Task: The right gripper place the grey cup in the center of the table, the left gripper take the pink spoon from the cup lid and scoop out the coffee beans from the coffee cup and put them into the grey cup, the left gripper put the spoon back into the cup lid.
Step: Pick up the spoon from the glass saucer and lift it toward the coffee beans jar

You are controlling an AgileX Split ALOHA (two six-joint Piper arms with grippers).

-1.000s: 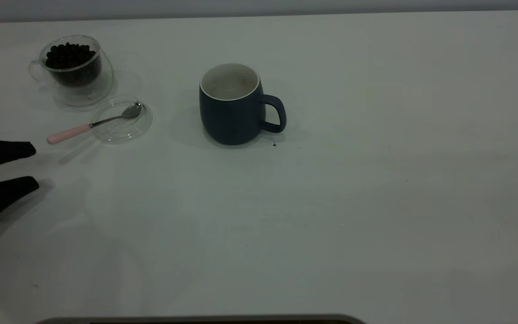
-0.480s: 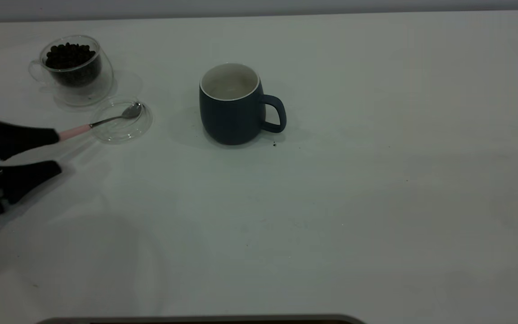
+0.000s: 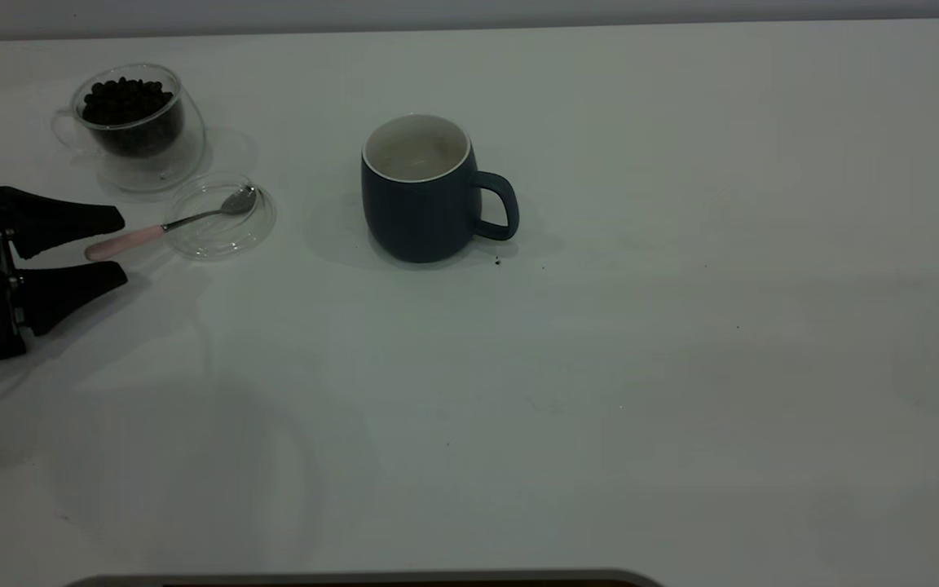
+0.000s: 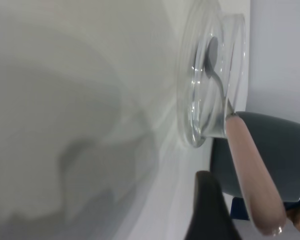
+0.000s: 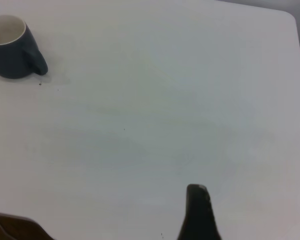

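Observation:
The pink spoon [image 3: 139, 237] lies with its metal bowl in the cup lid [image 3: 217, 232] and its handle sticking out toward the left. My left gripper [image 3: 124, 249] is open, low over the table, with one finger on each side of the handle's end, not closed on it. In the left wrist view the handle [image 4: 250, 180] lies beside one dark finger [image 4: 210, 215]. The coffee cup [image 3: 134, 121], full of coffee beans [image 3: 125, 98], stands behind the lid. The grey cup [image 3: 421, 196] stands upright mid-table, apparently empty. My right gripper is out of the exterior view; one finger [image 5: 197, 215] shows over bare table.
The white table [image 3: 681, 326] stretches to the right and front of the grey cup. A few dark specks [image 3: 497, 261] lie by the cup's base. The grey cup also shows far off in the right wrist view [image 5: 12, 47].
My left gripper has come in from the left edge and moved toward the spoon; its open fingers now straddle the handle's end. The spoon, lid and cups have not moved.

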